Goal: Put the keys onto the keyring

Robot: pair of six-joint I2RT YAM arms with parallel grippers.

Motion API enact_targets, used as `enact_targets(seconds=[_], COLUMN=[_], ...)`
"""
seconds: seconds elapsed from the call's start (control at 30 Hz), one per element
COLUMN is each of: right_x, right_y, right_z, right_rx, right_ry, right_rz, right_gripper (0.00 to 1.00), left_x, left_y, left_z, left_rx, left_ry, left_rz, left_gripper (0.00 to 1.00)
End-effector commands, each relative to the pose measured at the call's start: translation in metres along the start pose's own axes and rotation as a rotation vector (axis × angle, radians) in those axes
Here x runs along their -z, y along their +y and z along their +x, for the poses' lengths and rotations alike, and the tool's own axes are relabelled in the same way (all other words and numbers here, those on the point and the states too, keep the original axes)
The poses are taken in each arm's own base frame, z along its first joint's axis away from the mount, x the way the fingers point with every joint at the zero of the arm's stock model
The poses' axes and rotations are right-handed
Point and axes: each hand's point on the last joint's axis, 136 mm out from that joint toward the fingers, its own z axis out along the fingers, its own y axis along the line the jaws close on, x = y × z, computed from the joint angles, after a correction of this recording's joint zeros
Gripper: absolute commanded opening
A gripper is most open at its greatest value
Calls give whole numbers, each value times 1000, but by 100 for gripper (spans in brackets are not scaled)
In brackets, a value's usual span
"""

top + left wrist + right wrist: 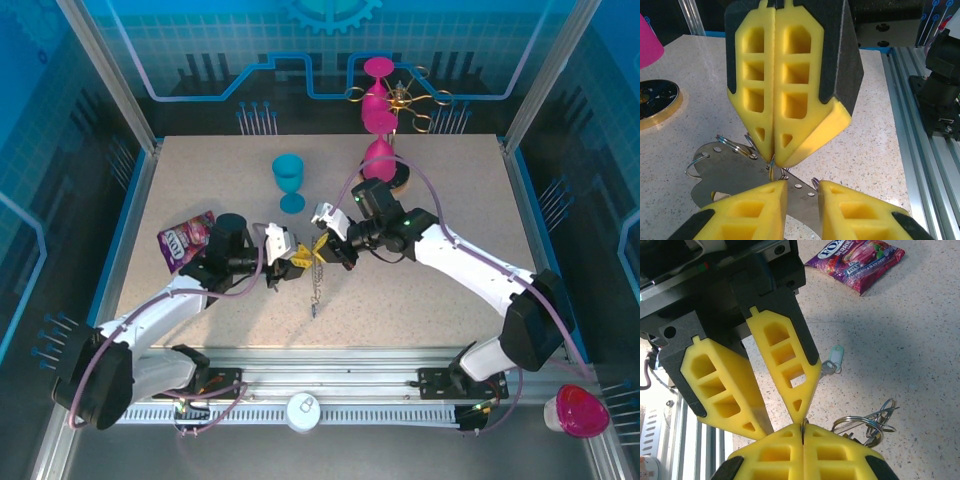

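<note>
Keyring (771, 169) pinched in right pincer (774, 161), just beside left pincer (802, 187)

A speckled beige table (400, 310) sits inside a booth of blue walls (60, 110) — glossy panels printed with grid lines, with a gear (330, 12) at the back. Silvery posts (110, 72) frame the corners. A slotted metal rail (380, 375) runs along the near edge. The light is bright and even — shadows are soft.
</note>
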Motion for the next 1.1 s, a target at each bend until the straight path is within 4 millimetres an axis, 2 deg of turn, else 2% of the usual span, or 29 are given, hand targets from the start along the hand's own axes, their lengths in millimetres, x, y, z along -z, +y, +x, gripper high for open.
enact_targets(seconds=[0.0, 0.13, 0.37, 0.5, 0.7, 1.07], right_x=[-3, -4, 3, 2, -2, -12], right_y=[19, 19, -7, 1, 14, 20], right_z=[-13, -13, -4, -2, -6, -11], right_rx=[42, 47, 34, 30, 38, 46], right_ry=[-27, -27, 14, 20, 5, -11], right_rz=[-84, -88, 68, 24, -48, -107], right_gripper=[0, 0, 0, 0, 0, 0], left_x=[-2, -3, 1, 1, -2, -4], left_y=[-1, 3, 6, 12, 14, 0], left_z=[-1, 2, 7, 10, 9, 5], left_rx=[-29, -19, 0, 8, 18, 33], left_ry=[-12, 4, 43, 62, 61, 31], left_rz=[11, -7, -45, -78, -67, 24], left_gripper=[24, 22, 21, 27, 28, 20])
